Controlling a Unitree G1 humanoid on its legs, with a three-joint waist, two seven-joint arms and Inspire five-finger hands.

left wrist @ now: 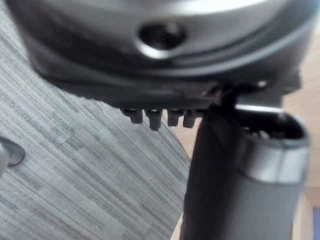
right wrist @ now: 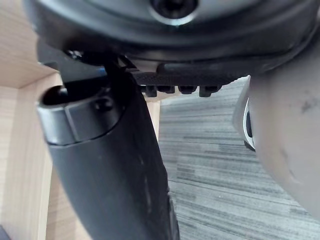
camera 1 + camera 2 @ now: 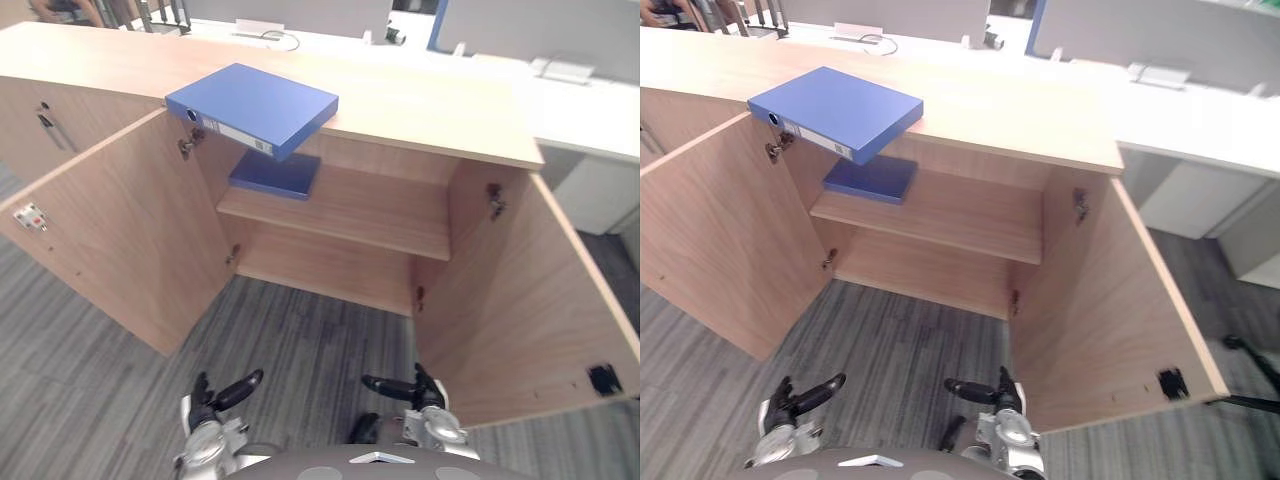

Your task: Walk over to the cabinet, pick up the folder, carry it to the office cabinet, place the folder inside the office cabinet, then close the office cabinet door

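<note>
A blue folder lies flat on the wooden cabinet top, one corner jutting past the front edge above the open compartment. A second, darker blue folder lies on the inner shelf at its left end. Both cabinet doors stand wide open, the left door and the right door. My left hand and right hand hang low over the carpet in front of the cabinet, well short of the folders. Both hands are open and empty, as the left wrist view and the right wrist view also show.
Grey striped carpet lies between me and the cabinet. The open doors flank the way in on both sides. Another closed cabinet door with a handle sits at the far left. White desks stand behind the cabinet.
</note>
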